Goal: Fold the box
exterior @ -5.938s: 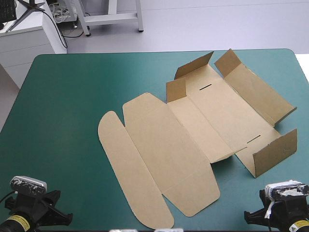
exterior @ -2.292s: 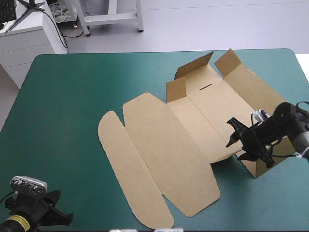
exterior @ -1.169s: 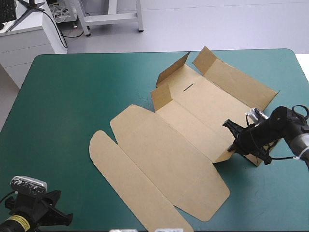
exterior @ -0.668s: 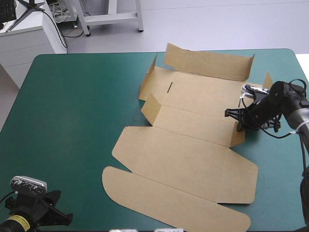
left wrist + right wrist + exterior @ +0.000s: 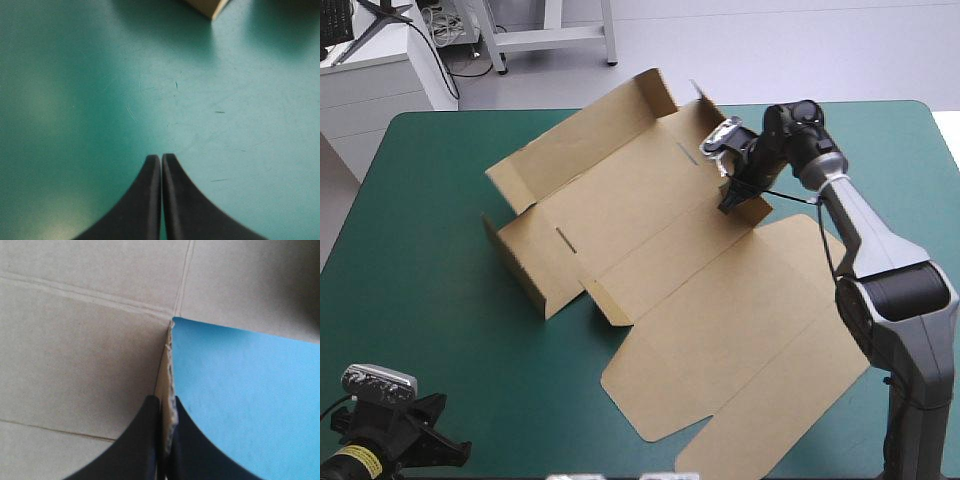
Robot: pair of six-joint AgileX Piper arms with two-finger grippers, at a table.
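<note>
Your right gripper (image 5: 732,195) is clamped on the box (image 5: 660,250), fingers all but together on the thin edge of an end flap (image 5: 748,205) at its far right corner. The right wrist view shows only a sliver of board between the pads, right at the crease junction. The box lies diagonally across the middle of the bench (image 5: 440,200), with walls raised on the far-left half and the lid panel (image 5: 750,340) flat toward the near right. The left gripper (image 5: 161,195) is parked at the near left corner, fingers together on nothing, over bare teal-green cover with only a box corner (image 5: 210,7) ahead of it. Risks: the bite is shallow, so any sideways pull could strip the flap out or tear it at the crease. Nothing pins the sheet, so one-corner force will likely swing or drag the whole box instead of folding it. The far wall (image 5: 620,110) looks close to the bench's far edge, so more drift could push it off. I'd get the left arm in as an anchor.
</note>
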